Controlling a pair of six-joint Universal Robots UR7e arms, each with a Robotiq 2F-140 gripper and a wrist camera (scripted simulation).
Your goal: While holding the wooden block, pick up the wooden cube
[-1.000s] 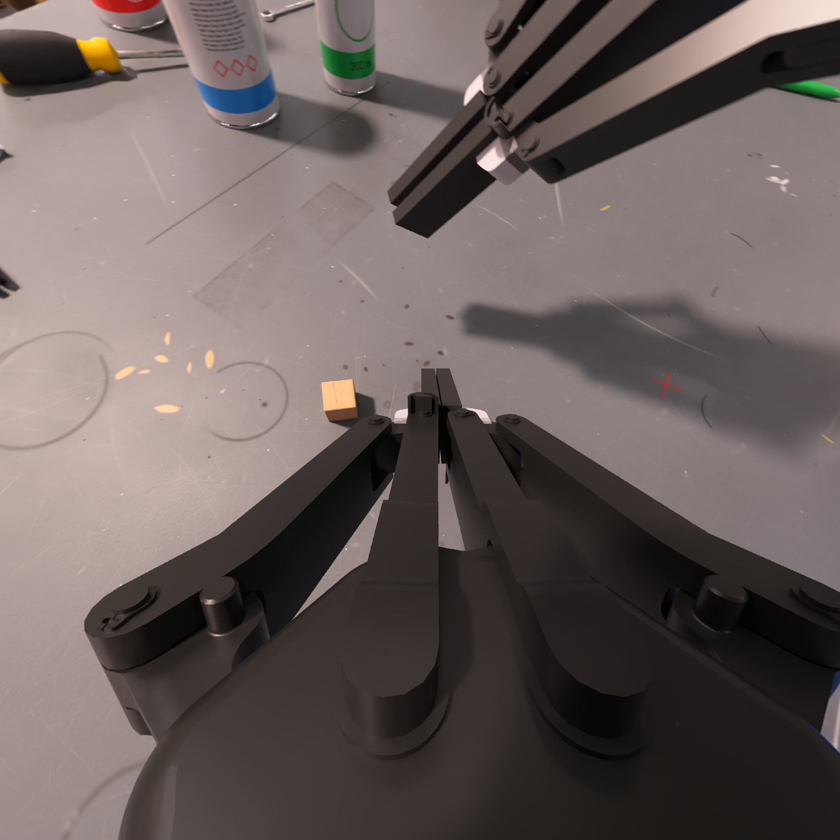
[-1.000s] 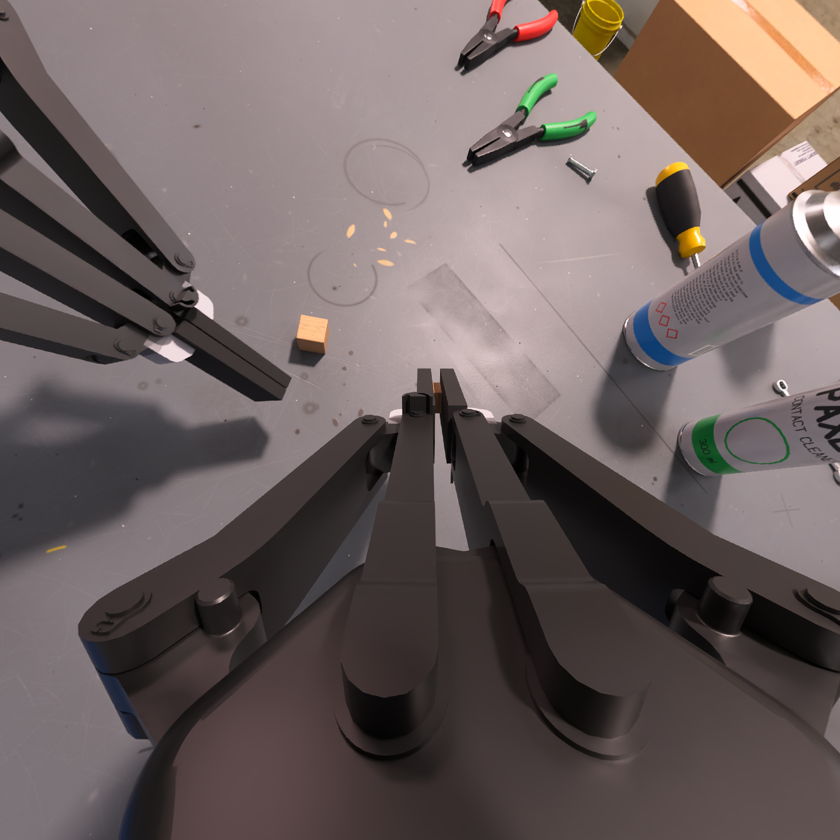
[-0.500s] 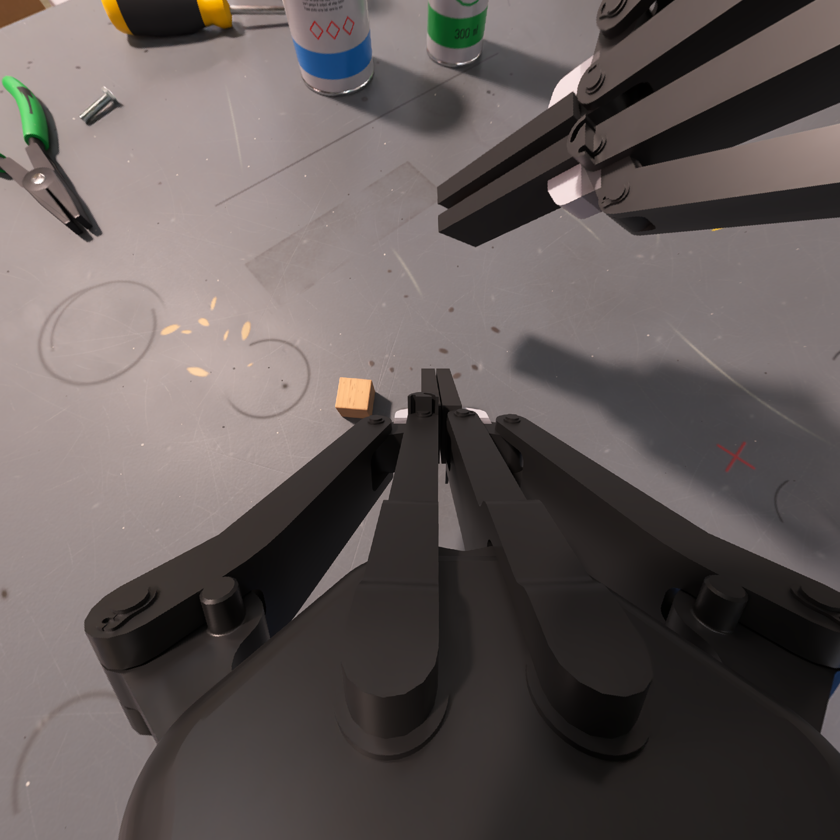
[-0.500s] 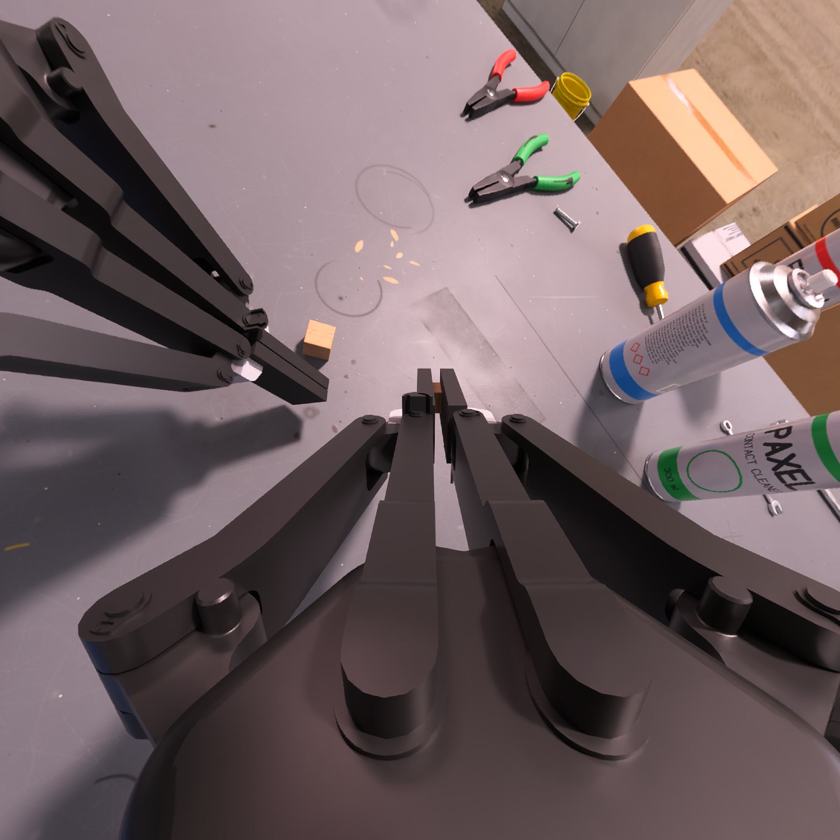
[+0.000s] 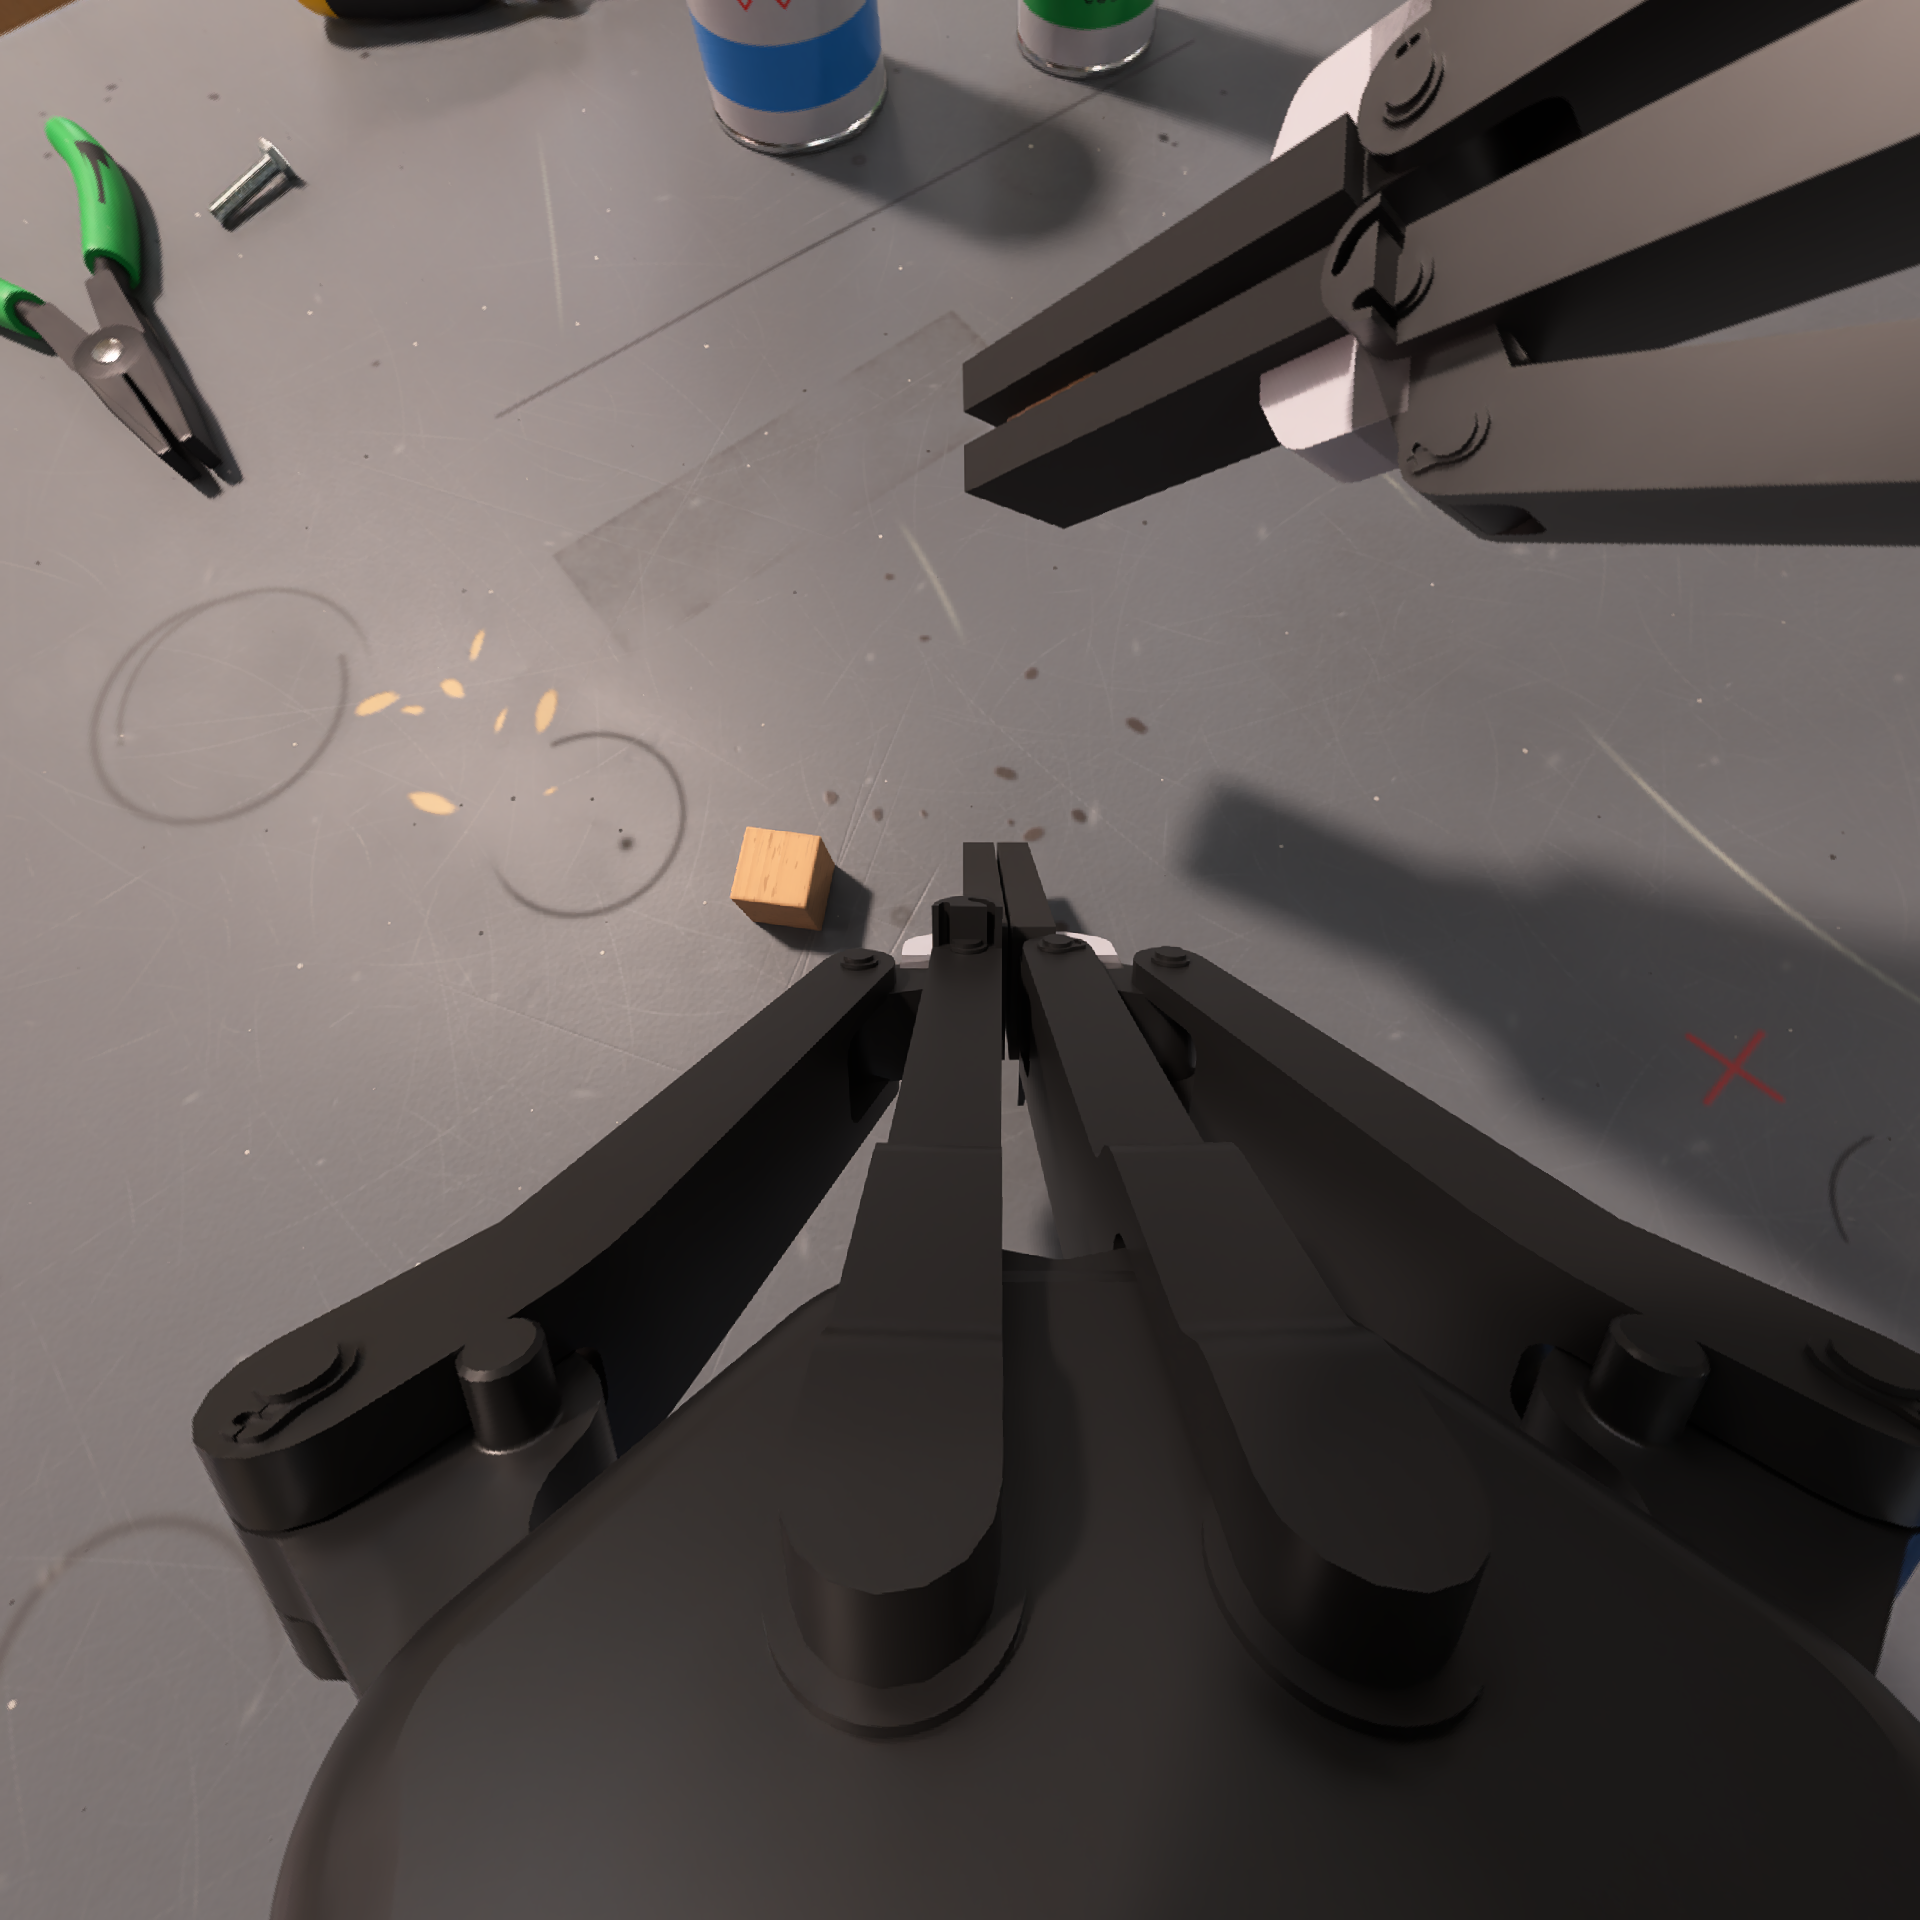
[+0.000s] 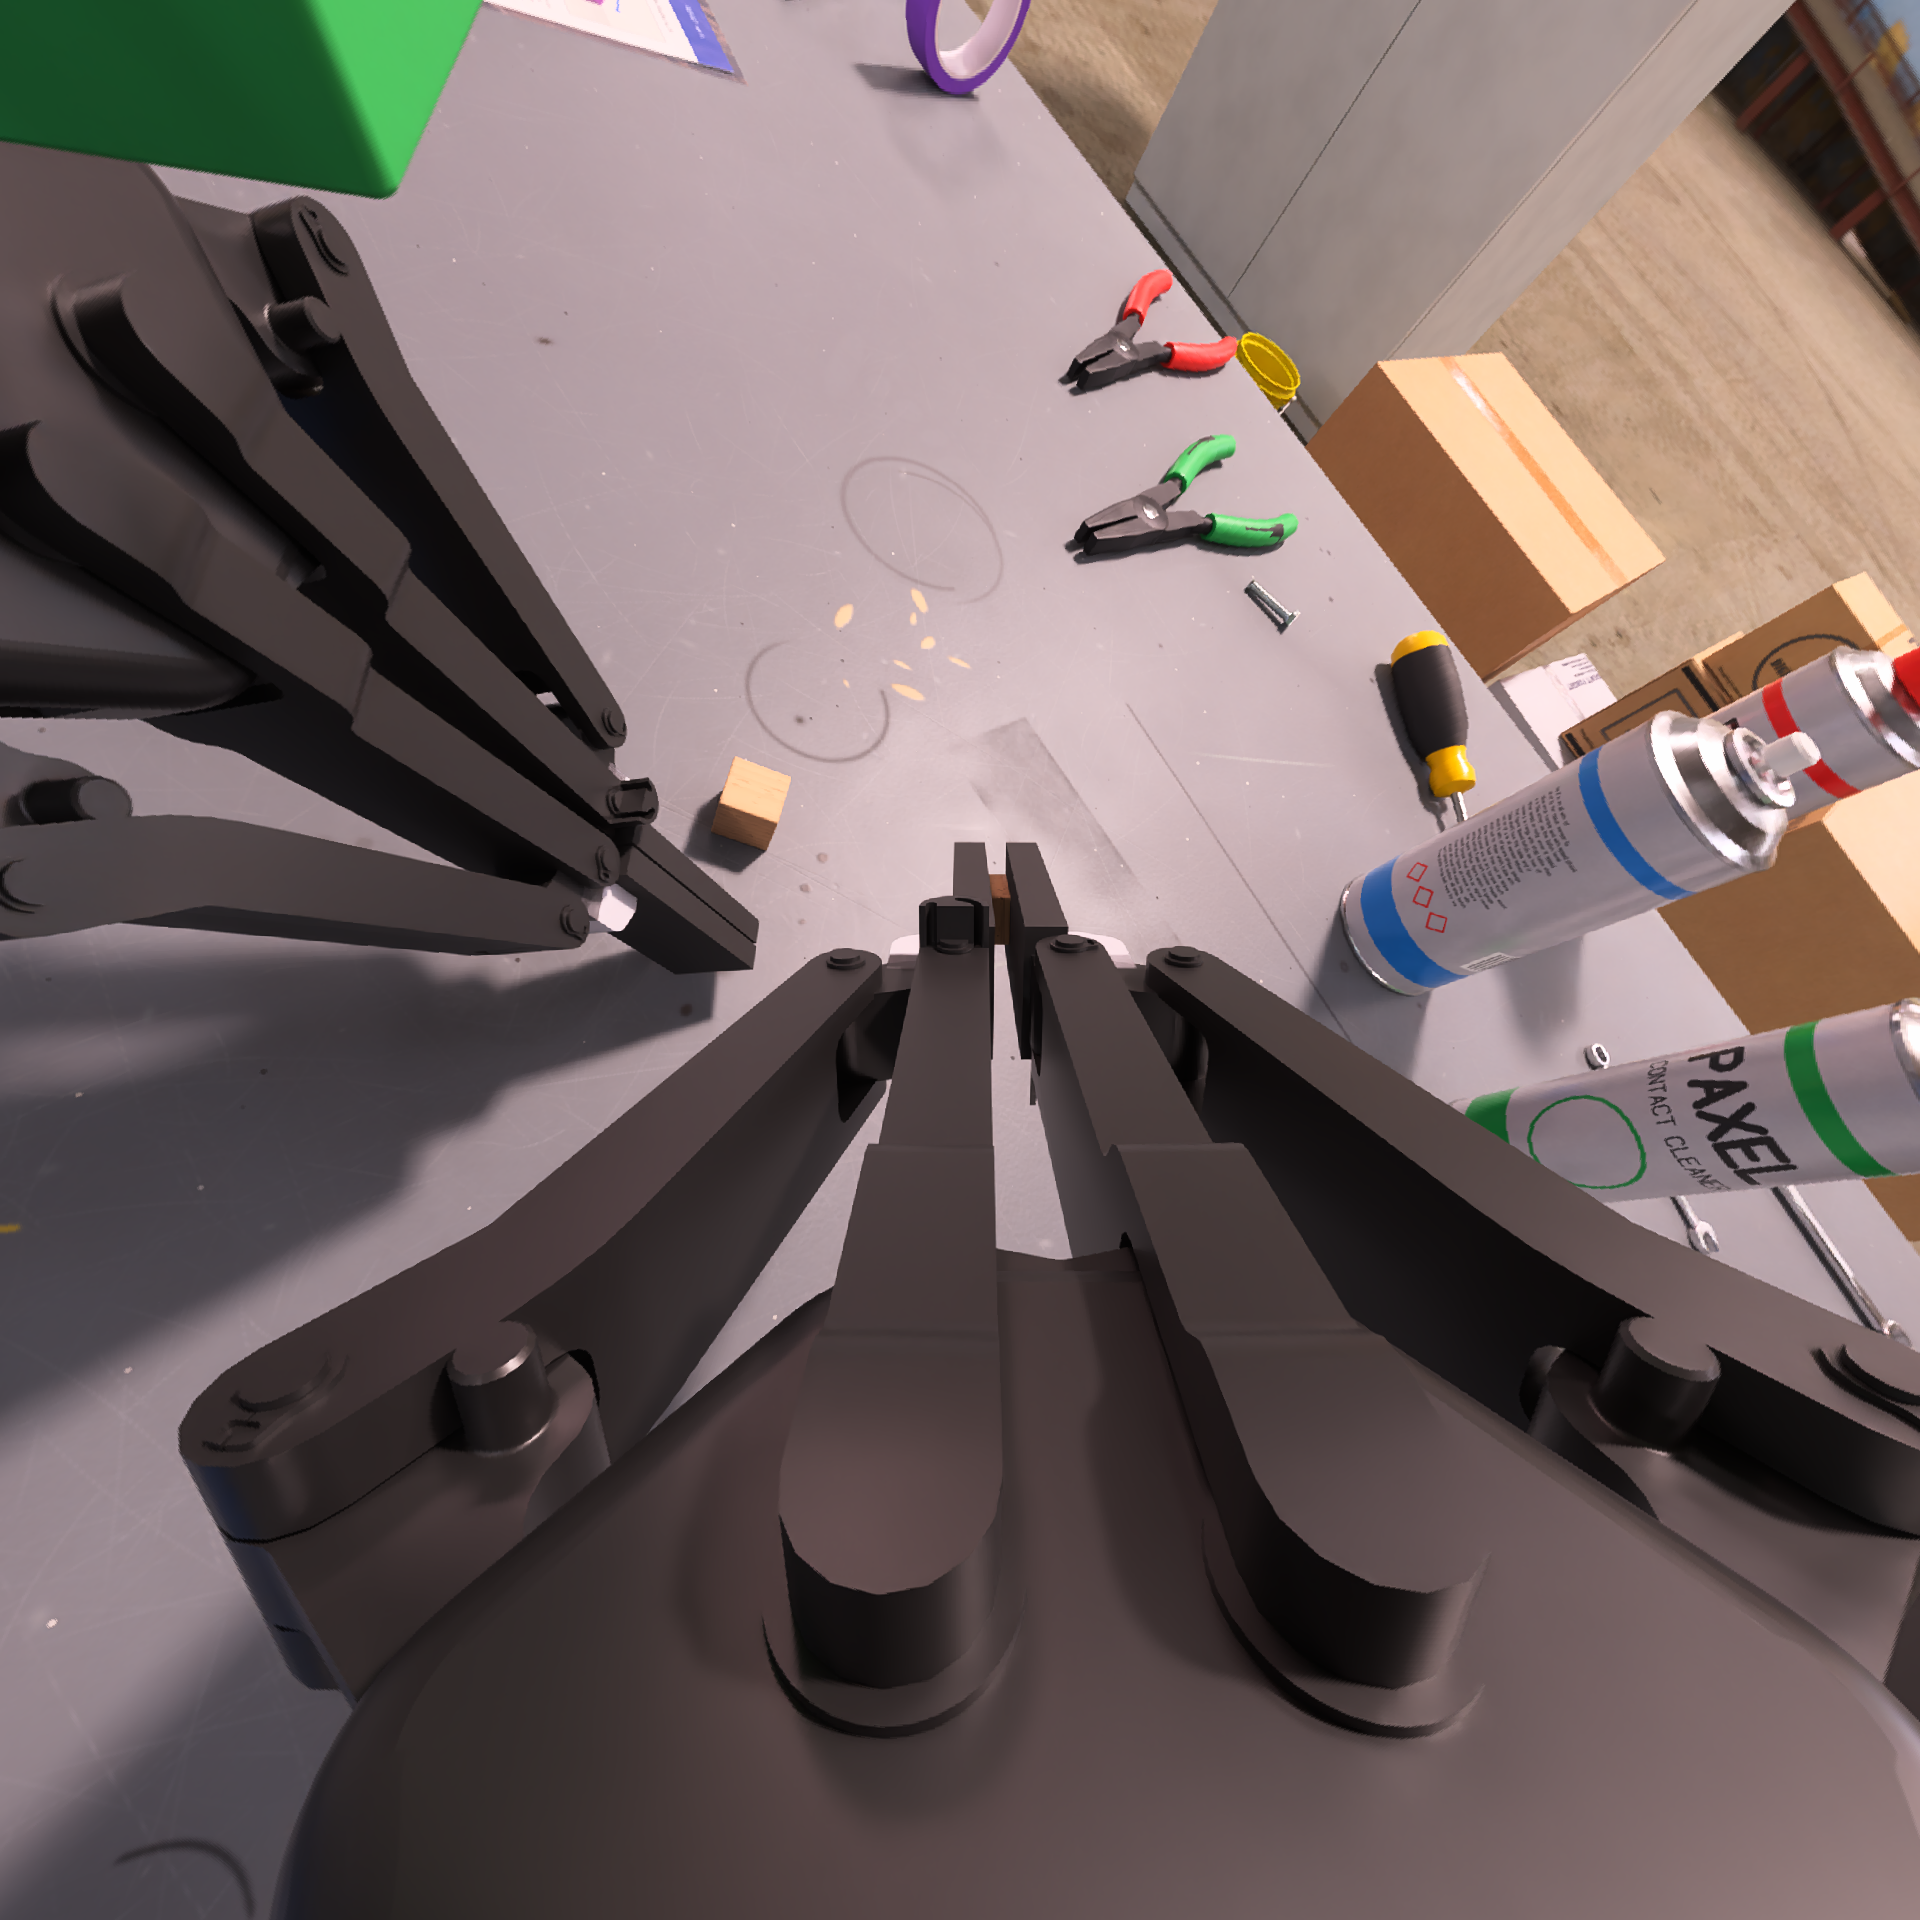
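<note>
Half done, by the look: right gripper (image 6: pixel 995 883) clamped on the wooden block (image 6: pixel 1000 906) (a thin brown sliver between the pads). Left gripper (image 5: pixel 1000 878) closed and empty, just beside the wooden cube (image 5: pixel 781 878) resting on the table (image 5: pixel 312 1039), not yet grasped.

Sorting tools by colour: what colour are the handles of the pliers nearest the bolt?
Green handles on the pliers, clearest in the right wrist view.

Grey cabinet (image 6: pixel 1455 187), cardboard boxes (image 6: pixel 1475 499)

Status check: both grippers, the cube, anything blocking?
Right gripper shut on wooden block. Left gripper shut, empty. Wooden cube on table, beside left fingertips. Nothing blocking.
</note>
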